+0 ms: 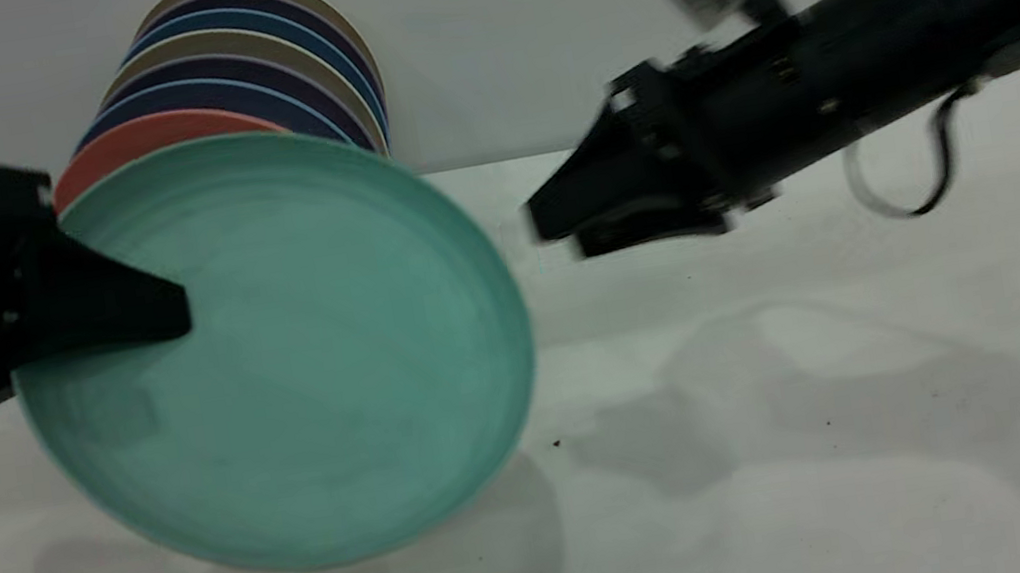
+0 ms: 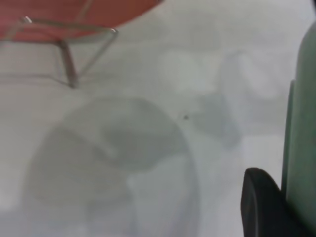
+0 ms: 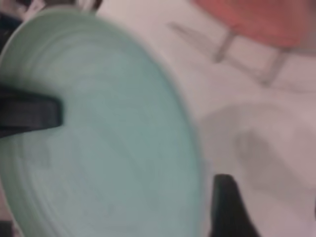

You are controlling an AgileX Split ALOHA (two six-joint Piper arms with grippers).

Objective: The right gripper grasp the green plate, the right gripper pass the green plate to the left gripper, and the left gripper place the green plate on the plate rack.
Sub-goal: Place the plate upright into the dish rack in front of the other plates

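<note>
One green plate, round, matte teal, faintly ringed, is hanging tilted near the bench's front left. Holding it by its left rim is the left gripper, fingers clamping it. Just beside the plate's right edge, the right gripper is hovering empty, jaws well apart. Farther back, the salmon plate is standing among stacked plates; both wrist views are showing the plate rack wire beneath it.
</note>
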